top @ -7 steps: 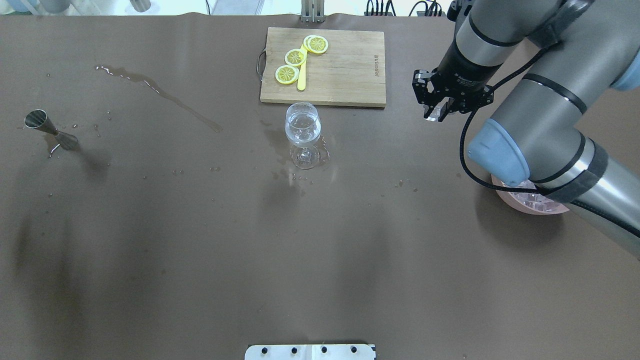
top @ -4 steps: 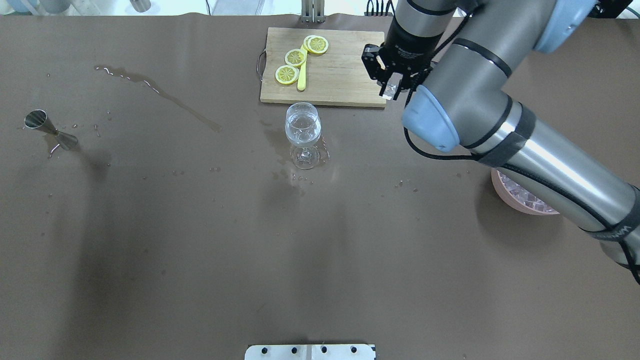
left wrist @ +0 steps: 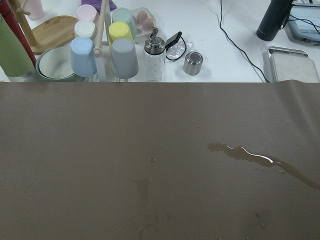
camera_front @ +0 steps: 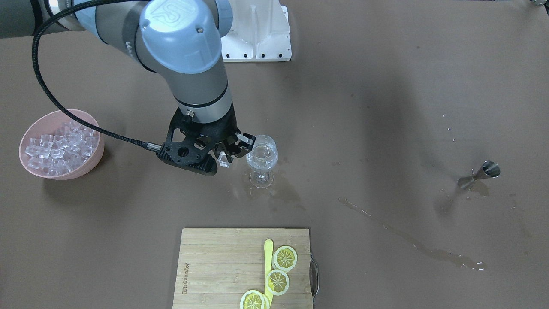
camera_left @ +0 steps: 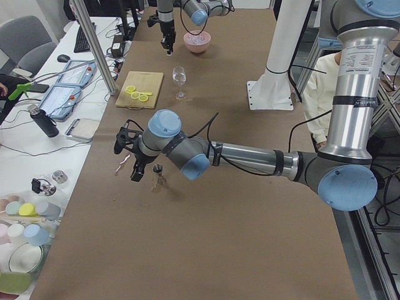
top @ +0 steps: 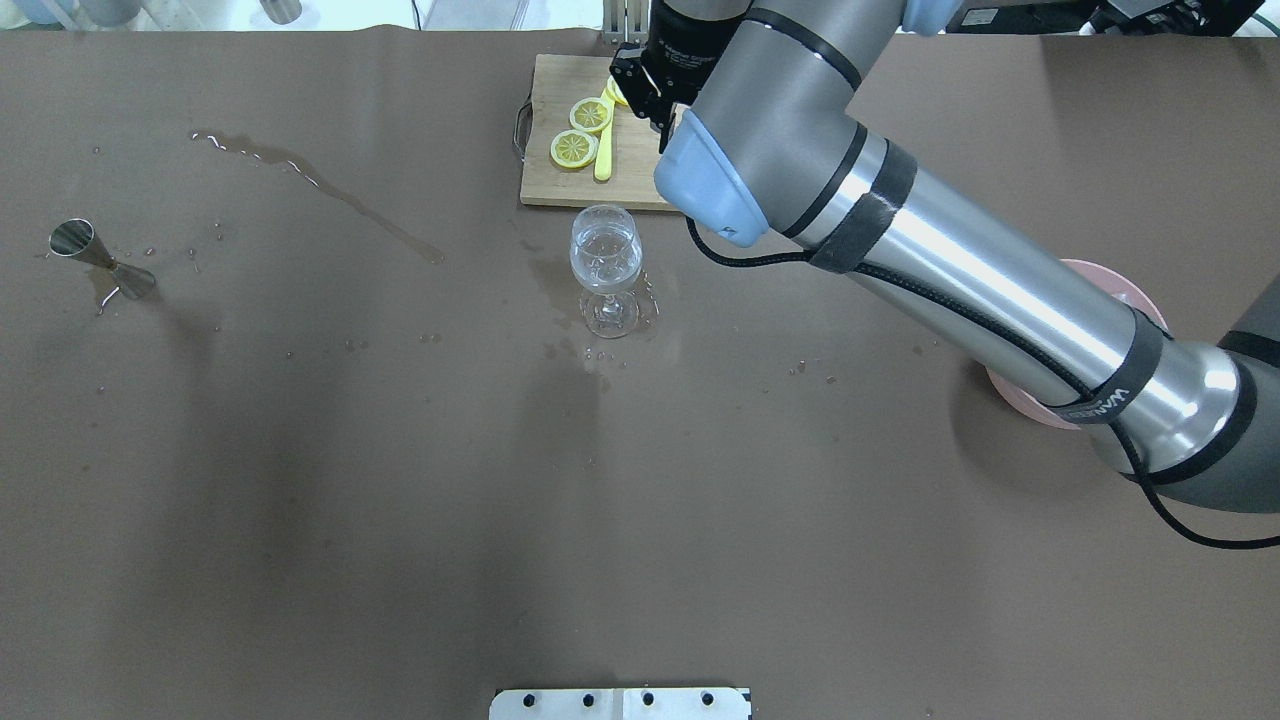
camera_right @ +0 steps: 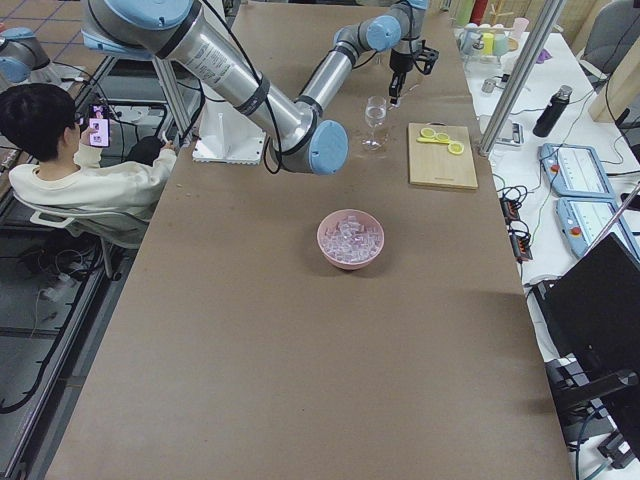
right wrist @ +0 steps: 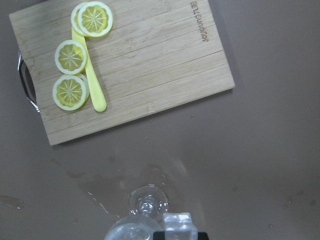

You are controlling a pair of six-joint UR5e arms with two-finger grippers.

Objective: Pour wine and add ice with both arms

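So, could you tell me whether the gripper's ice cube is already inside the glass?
No, the ice cube sits between the right gripper's fingertips, beside the glass and outside its rim.

Bright, even overhead light; soft shadows.
Broad blurred shadows lie on the matte brown table cover (top: 300, 500); white sheen streaks the silver-grey right arm tube (top: 980, 290); the clear ice cube (right wrist: 177, 222) in the right wrist view is out of focus.

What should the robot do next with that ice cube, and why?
Probably slide the right gripper sideways until the ice cube hangs over the glass. The jaws hold the cube beside the glass's mouth, not above it, so letting go now would likely drop it on the table.
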